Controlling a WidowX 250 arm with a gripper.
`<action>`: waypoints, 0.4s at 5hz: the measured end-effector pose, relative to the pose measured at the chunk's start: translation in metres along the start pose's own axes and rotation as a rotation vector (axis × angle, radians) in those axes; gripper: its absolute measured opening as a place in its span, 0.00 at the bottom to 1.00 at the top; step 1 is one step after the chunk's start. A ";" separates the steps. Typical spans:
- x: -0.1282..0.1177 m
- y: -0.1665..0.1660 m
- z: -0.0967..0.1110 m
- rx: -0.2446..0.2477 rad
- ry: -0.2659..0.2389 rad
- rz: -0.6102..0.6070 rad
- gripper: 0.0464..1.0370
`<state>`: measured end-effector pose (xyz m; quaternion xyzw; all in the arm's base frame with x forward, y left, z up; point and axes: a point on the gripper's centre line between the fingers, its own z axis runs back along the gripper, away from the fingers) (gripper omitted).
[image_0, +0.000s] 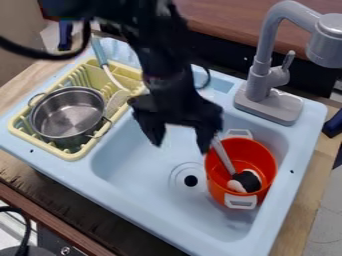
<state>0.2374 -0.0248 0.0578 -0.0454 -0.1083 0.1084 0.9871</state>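
Two fingers (204, 139) of the black pincer (180, 143) stand wide apart over the light blue sink (137, 162), one of them right by the upper end of a grey handle (223, 156); whether they touch, I cannot tell. That handle leans inside a red pot (220, 182) with white side grips, its black-and-white head (244, 181) down in the pot, which sits in the basin beside the round drain (190, 181). Farther out, one grey faucet (262, 75) rises at the sink's back edge, while a pale yellow rack (75, 153) at the view's left holds a metal pot (67, 115) and a blue-handled utensil (100, 52).
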 end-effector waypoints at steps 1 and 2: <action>0.005 -0.009 0.004 -0.029 0.020 0.009 0.96; -0.006 -0.009 -0.002 -0.024 0.036 -0.005 0.96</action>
